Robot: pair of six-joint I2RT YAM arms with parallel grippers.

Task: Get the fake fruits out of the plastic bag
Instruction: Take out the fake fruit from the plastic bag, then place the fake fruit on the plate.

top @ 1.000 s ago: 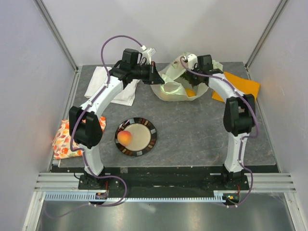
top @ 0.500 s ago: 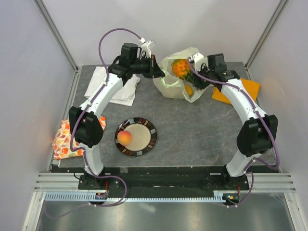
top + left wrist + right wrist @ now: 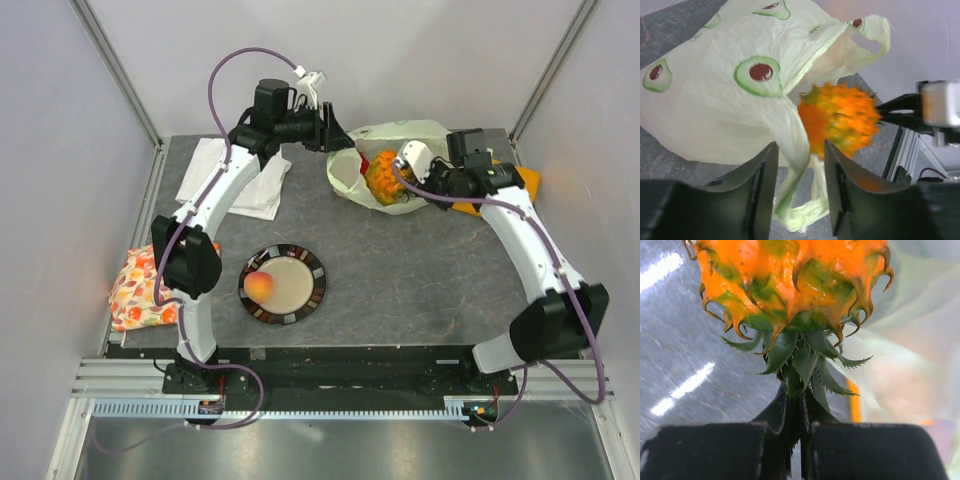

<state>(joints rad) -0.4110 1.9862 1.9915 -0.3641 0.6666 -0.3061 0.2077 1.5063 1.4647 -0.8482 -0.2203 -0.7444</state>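
Note:
The pale-green plastic bag (image 3: 412,133) lies crumpled at the back of the table, its mouth toward the right arm. An orange pineapple (image 3: 382,173) with a green crown hangs just outside the mouth. My right gripper (image 3: 800,396) is shut on the crown of the pineapple (image 3: 790,280). Beside the bag's left edge, my left gripper (image 3: 335,137) is open. In the left wrist view the bag (image 3: 715,100) trails a loose handle strip between the spread jaws of the left gripper (image 3: 800,150), unpinched, with the pineapple (image 3: 840,117) behind it. A peach (image 3: 260,287) sits on the plate (image 3: 316,285).
A white folded cloth (image 3: 232,178) lies at the back left. An orange cloth (image 3: 527,176) shows behind the right arm. A floral cloth (image 3: 132,292) is bunched at the left edge. The dark-rimmed plate stands front centre.
The right gripper has drawn the pineapple out of the bag, toward the right and front. The left gripper has opened and let go of the bag, which has slumped flatter.

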